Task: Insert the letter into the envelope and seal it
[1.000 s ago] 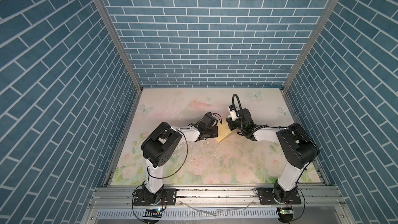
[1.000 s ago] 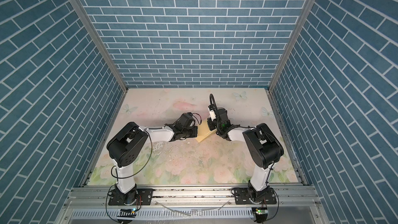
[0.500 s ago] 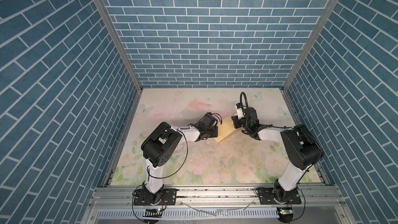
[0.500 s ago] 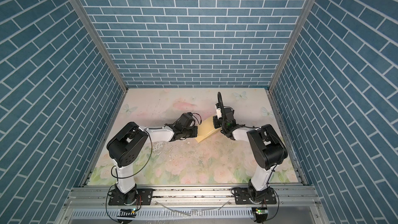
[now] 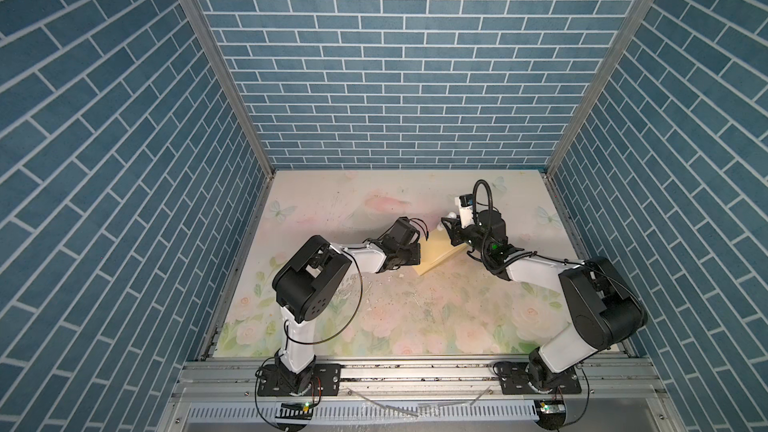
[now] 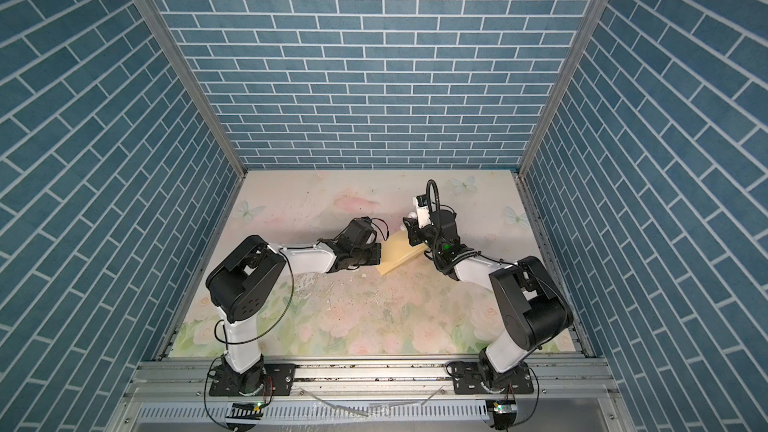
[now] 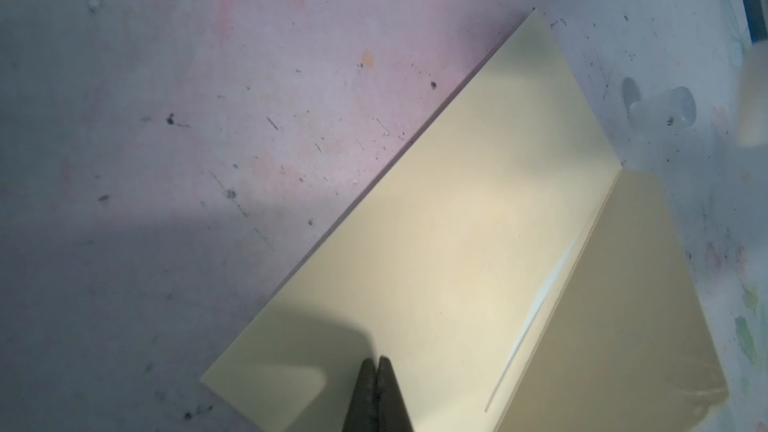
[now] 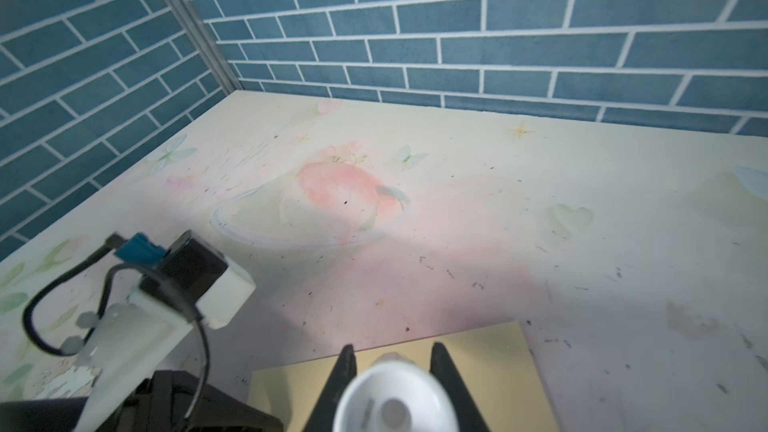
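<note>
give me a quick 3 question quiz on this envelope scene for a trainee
1. True or false: the left gripper is shut, with its tips over the pale-yellow envelope.
2. Pick one: what sits between the fingers of the right gripper? A) a white tube B) a folded tan sheet C) nothing
3. Fill in: in both top views the envelope lies on the floral tabletop between the two ___.

Key: 1 true; 2 A; 3 grippers
</note>
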Robot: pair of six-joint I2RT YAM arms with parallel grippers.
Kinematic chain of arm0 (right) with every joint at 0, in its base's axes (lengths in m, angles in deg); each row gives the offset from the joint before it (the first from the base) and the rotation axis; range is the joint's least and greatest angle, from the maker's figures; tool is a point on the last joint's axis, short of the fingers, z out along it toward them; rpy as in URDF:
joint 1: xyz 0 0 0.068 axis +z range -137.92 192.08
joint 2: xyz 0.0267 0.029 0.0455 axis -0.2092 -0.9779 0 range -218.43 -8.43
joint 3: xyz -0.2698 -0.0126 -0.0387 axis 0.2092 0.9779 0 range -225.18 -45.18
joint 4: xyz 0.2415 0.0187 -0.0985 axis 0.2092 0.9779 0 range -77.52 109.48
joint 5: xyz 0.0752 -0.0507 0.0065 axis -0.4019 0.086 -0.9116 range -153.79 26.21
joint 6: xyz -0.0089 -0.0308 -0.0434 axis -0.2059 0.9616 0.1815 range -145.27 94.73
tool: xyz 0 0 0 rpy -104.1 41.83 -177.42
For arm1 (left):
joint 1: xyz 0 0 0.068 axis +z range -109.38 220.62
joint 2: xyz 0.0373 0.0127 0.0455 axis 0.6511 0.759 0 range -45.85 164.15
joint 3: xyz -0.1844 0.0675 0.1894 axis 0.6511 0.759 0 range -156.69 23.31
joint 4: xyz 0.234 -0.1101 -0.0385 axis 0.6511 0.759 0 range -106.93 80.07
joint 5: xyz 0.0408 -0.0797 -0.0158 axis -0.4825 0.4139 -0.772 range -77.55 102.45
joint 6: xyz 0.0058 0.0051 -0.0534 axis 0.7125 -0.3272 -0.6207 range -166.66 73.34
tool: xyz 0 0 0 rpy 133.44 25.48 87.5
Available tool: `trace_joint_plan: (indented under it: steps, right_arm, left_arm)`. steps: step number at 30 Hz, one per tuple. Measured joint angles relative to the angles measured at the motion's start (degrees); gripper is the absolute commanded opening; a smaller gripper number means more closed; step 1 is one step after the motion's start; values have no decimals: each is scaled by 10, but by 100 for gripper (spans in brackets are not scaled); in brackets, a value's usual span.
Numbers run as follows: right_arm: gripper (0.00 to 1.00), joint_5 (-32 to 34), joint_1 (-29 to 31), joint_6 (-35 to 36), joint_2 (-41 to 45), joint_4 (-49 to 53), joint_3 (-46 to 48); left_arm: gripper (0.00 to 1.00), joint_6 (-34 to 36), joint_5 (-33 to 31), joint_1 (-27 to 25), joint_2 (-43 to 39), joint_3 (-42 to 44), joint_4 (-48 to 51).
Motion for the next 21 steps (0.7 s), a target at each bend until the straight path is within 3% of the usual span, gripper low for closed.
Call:
trace_joint_plan:
  steps: [7, 21]
  right_arm:
    - [0, 27, 59, 65, -26, 52, 0]
    - [0, 56, 71, 101, -61, 63, -10]
  left_arm:
    - [0, 0, 0, 0, 0, 0, 0]
    - [0, 0, 0, 0, 0, 0, 0]
